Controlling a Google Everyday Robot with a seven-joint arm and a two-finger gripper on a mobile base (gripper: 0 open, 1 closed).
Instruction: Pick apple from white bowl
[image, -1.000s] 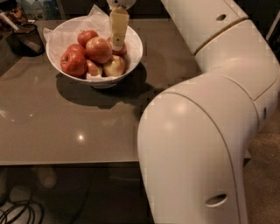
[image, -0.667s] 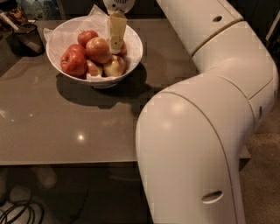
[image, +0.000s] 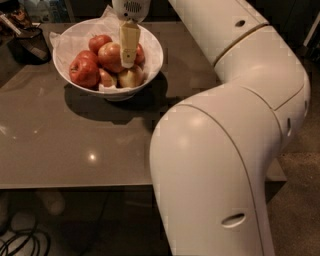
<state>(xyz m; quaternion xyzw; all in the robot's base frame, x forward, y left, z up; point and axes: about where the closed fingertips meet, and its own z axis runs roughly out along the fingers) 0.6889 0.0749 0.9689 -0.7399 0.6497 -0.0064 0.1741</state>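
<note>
The white arm (image: 235, 150) bends from the near right up and over to the far left, holding the gripper (image: 128, 58) pointed straight down into the bowl (image: 156, 57) against the right side of the apple (image: 110, 55); whether it is released or clenched cannot be told. The apple lies at the top middle of the pile on crinkled paper (image: 107, 15), with darker red apples (image: 83, 72) to its left and a yellow-green apple (image: 131, 78) just nearer. The bowl stands on the table (image: 75, 145), a dark container (image: 31, 45) to its left.

The gripper (image: 129, 63), of pale matt plastic, hangs over the glossy white bowl (image: 151, 67). Crinkled paper (image: 75, 36) lines it. The apple (image: 109, 54) has shiny skin. The table (image: 70, 145) is smooth and reflective, the arm (image: 225, 150) smooth white plastic.
</note>
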